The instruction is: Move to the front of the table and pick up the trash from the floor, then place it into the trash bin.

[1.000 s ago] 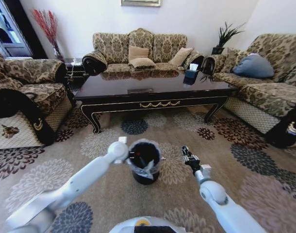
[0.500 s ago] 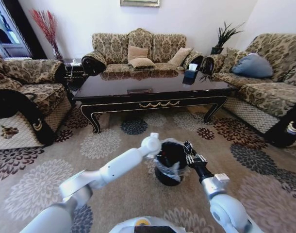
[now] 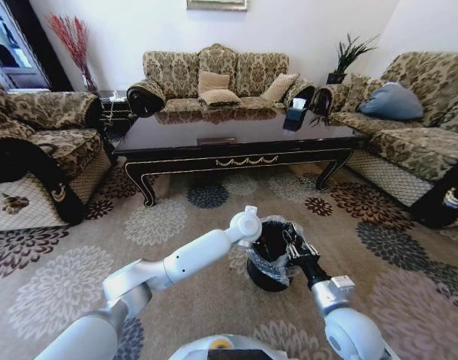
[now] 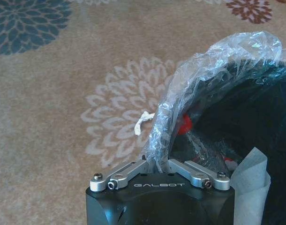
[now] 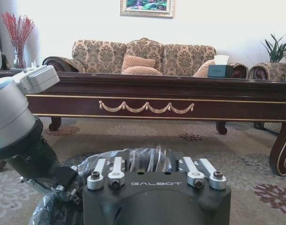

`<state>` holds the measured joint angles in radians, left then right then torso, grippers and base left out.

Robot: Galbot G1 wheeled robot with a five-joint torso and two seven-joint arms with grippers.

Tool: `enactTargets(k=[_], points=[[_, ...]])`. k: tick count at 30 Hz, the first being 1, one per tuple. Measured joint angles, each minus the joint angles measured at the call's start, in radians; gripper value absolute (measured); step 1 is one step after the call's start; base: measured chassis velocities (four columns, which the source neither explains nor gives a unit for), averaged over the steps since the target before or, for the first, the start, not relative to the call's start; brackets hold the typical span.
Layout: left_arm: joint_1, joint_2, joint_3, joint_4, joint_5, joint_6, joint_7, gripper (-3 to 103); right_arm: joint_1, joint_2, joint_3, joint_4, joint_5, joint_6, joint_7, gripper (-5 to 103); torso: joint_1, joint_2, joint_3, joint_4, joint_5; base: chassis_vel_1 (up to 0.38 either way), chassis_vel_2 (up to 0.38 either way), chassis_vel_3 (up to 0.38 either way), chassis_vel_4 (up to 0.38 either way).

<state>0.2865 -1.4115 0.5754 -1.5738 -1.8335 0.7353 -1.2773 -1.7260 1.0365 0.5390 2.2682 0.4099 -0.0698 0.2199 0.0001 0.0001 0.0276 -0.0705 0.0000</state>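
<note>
While the floor in front of the long, low, glossy near-black worktop (image 3: 236, 135) is being tidied, the left end effector (image 4: 157, 163) is seen reached across the body and clenched on the liner-covered rim of the small round black trash bin (image 3: 268, 276). Just beside the bin's wall, a small white twisted paper scrap (image 4: 144, 123) lies flat on the patterned beige carpet (image 3: 176, 225). Its long axis is judged to run along the floor, one end pointing toward the bin. The bin itself stands on the carpet, well apart from the worktop, its axis roughly upright and its mouth facing up. A red item (image 4: 184, 124) and a white paper sheet (image 4: 251, 180) are seen inside. At the bin's right side the right end effector (image 3: 291, 238) is held against the ruffled clear plastic liner (image 5: 133, 161); it is partly open.

For the step to be done well, the rim should be held steady and level, so that nothing is tipped out, and the thin liner should not be dragged off the rim.
</note>
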Motion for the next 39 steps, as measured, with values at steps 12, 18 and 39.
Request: enactTargets(k=[12, 18, 39], points=[[0.009, 0.050, -0.035, -0.011, 0.001, 0.000, 0.001, 0, 0.021, 0.004, -0.023, -0.021, -0.002, 0.059, -0.027, 88, 0.000, 0.000, 0.000, 0.0001, -0.0001, 0.000, 0.000, 0.000, 0.000], [0.023, 0.128, -0.064, -0.022, -0.001, 0.000, 0.017, 0, 0.020, 0.005, -0.016, -0.029, 0.000, 0.089, -0.044, 100, 0.000, 0.000, 0.000, 0.0000, -0.0003, 0.000, 0.000, 0.000, 0.000], [0.246, 0.403, -0.387, -0.168, -0.025, 0.000, 0.057, 0, 0.098, -0.008, -0.046, -0.101, 0.018, 0.090, -0.038, 100, 0.000, 0.000, 0.000, -0.0004, -0.0006, -0.093, 0.084, 0.080, -0.089]])
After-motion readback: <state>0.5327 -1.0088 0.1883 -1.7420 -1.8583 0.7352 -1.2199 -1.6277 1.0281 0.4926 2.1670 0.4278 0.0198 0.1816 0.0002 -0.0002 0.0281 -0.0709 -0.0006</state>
